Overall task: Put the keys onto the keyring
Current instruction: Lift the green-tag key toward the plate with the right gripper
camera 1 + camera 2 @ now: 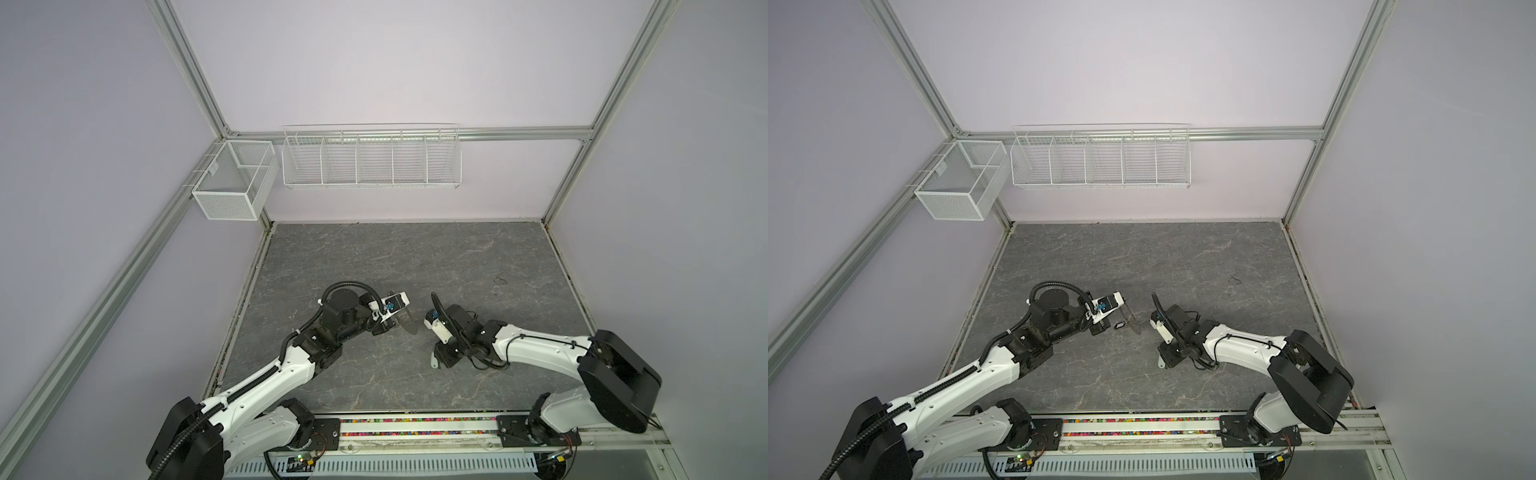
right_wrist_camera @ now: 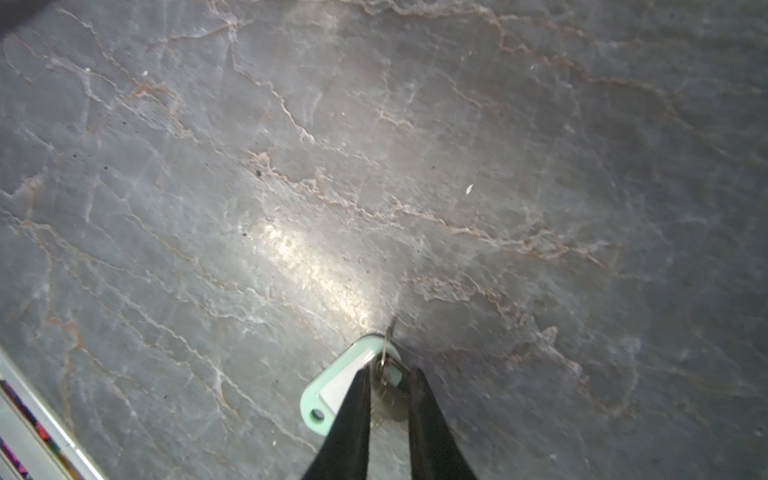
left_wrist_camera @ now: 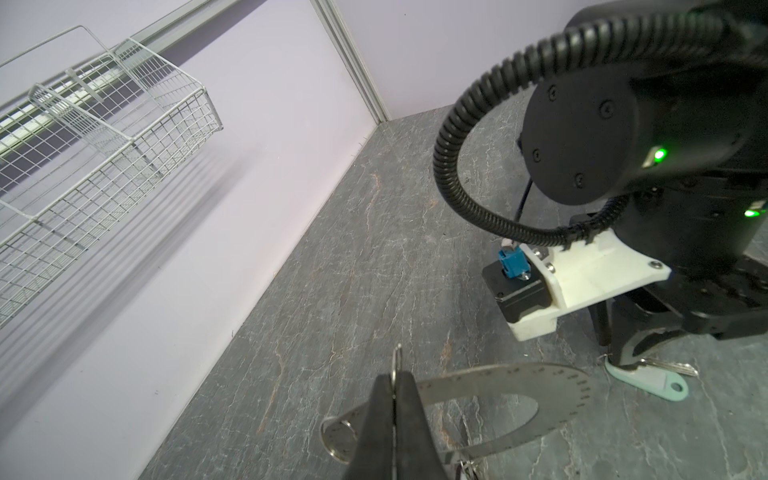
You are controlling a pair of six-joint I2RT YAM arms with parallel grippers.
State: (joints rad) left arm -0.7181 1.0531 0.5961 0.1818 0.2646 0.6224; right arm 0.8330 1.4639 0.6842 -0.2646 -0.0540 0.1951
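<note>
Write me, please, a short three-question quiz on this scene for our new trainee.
1. True or false: the pale-tagged key already hangs on the keyring.
2. Fill in: the keyring is gripped by the ___ end effector.
3. The right end effector is down at: A a wire basket, B the pale-tagged key, C the keyring.

Key
1. False: it lies on the table, apart from the keyring.
2. The left end effector.
3. B.
</note>
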